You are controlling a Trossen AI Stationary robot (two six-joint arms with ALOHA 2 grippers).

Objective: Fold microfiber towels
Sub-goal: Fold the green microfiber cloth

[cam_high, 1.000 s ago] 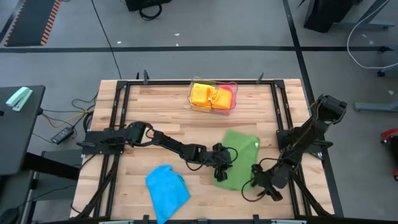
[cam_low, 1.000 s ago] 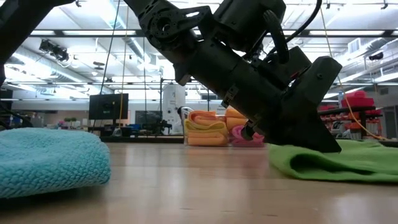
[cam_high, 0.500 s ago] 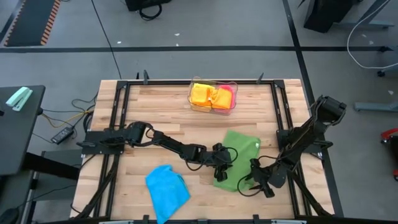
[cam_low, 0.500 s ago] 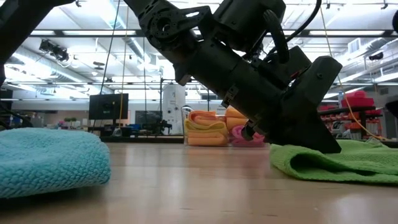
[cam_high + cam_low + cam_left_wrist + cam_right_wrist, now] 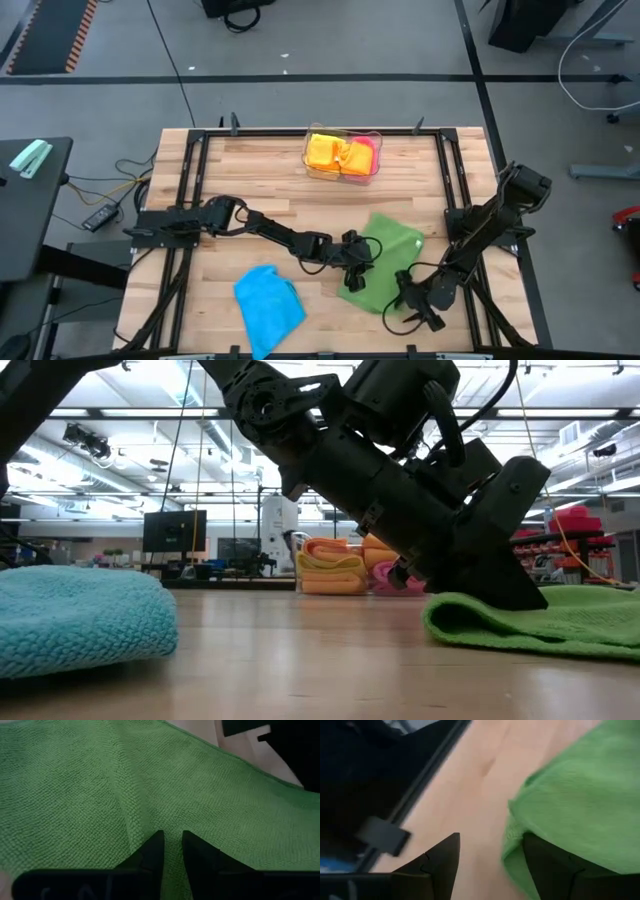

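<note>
A green microfiber towel [image 5: 385, 262] lies spread on the wooden table, right of its middle. My left gripper [image 5: 356, 268] reaches in from the table's left and is shut on the towel's left part [image 5: 170, 840]. My right gripper [image 5: 406, 300] stands open at the towel's near right corner [image 5: 520, 837]. One finger is over bare wood and the other is at the cloth's edge; whether it touches, I cannot tell. A blue towel [image 5: 268, 305] lies in a heap near the front edge. My left gripper pinches a small raised ridge of the green cloth [image 5: 169, 822] between its two fingers. The fingers slant down from the table's left. A crease runs on from the pinch, and the rest of the towel [image 5: 545, 622] lies on the table.
A clear tray [image 5: 343, 172] at the table's far edge holds folded orange, yellow and pink towels. The blue heap [image 5: 80, 620] sits near the front left. Black frame rails [image 5: 455, 200] run along the table's sides. Bare wood lies between the tray and the green towel.
My right gripper has moved toward the table's near edge and a little left, coming to the green towel's near right corner, its fingers still open. The towel's near edge has bulged up slightly and crept leftward in the low view.
</note>
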